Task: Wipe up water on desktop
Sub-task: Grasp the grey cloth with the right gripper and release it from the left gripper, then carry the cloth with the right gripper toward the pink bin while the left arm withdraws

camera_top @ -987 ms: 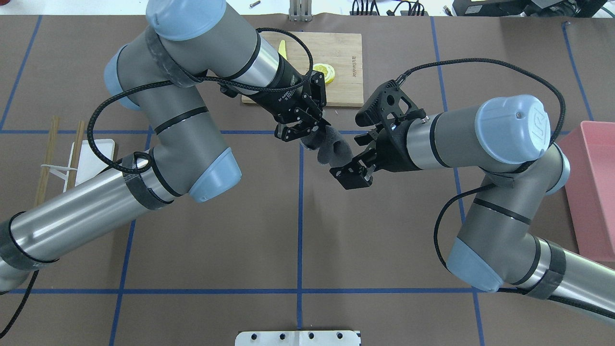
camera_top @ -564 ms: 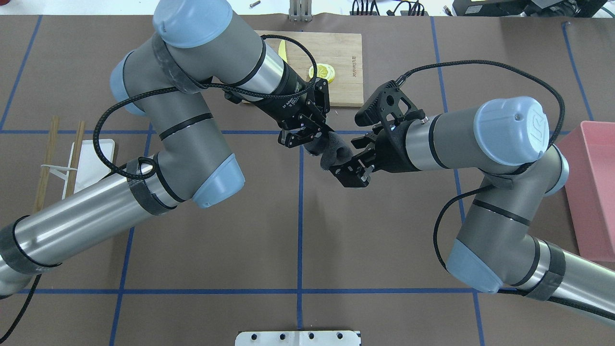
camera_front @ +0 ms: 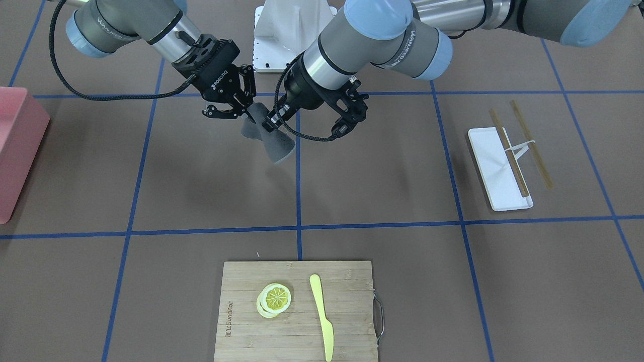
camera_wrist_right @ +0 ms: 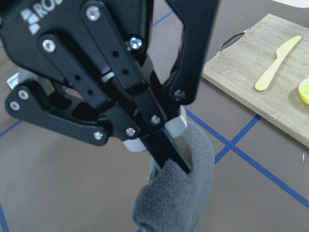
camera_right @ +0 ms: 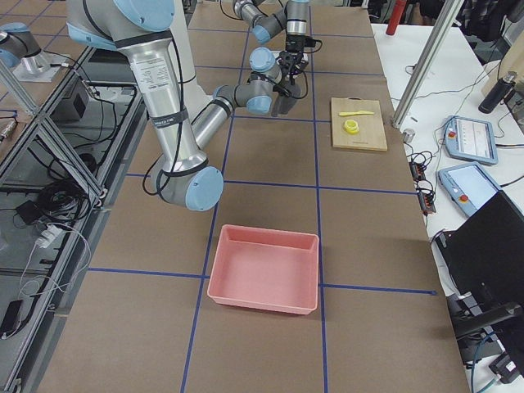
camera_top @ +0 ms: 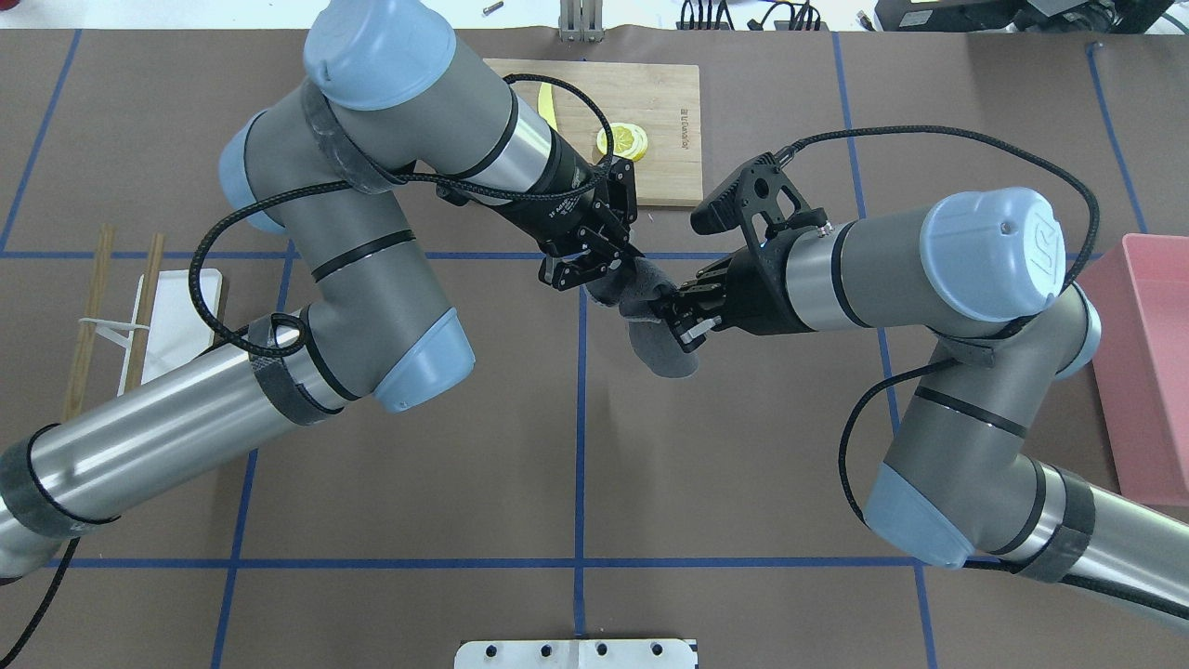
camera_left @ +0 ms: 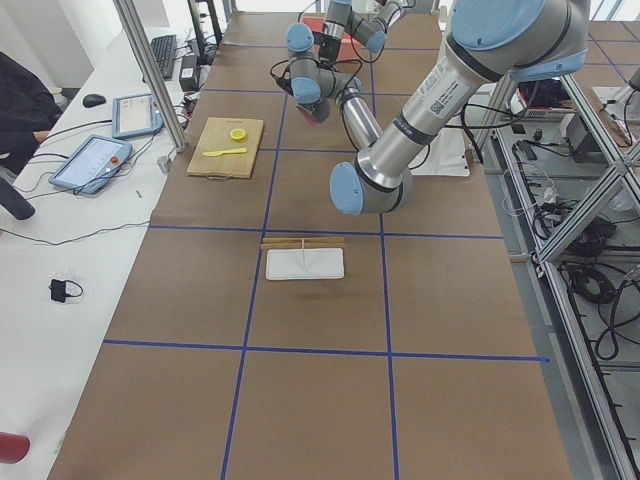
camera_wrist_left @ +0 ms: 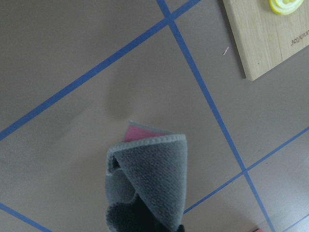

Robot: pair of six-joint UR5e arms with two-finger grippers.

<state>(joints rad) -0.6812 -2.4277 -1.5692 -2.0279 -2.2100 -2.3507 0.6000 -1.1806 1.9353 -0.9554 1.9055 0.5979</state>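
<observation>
A grey cloth (camera_top: 661, 351) hangs in the air over the brown desktop (camera_top: 418, 465) near the centre tape cross. My left gripper (camera_top: 602, 269) is shut on its upper end; the cloth fills the bottom of the left wrist view (camera_wrist_left: 149, 179). My right gripper (camera_top: 681, 318) is shut on the cloth beside it, and the right wrist view shows its jaws (camera_wrist_right: 171, 152) pinching the fold (camera_wrist_right: 188, 193). In the front view the cloth (camera_front: 276, 143) hangs between the right gripper (camera_front: 245, 111) and the left gripper (camera_front: 270, 120). I see no water on the desktop (camera_front: 377, 176).
A bamboo cutting board (camera_top: 664, 93) with lemon slices (camera_top: 622, 140) and a yellow knife (camera_front: 322, 314) lies at the far side. A white tray (camera_top: 176, 297) with chopsticks (camera_front: 531, 146) is on my left. A pink bin (camera_top: 1147, 372) stands on my right.
My right gripper was open beside the cloth; it has moved in and shut on it. The left gripper has shifted slightly right, and the cloth's free end now hangs below the right gripper.
</observation>
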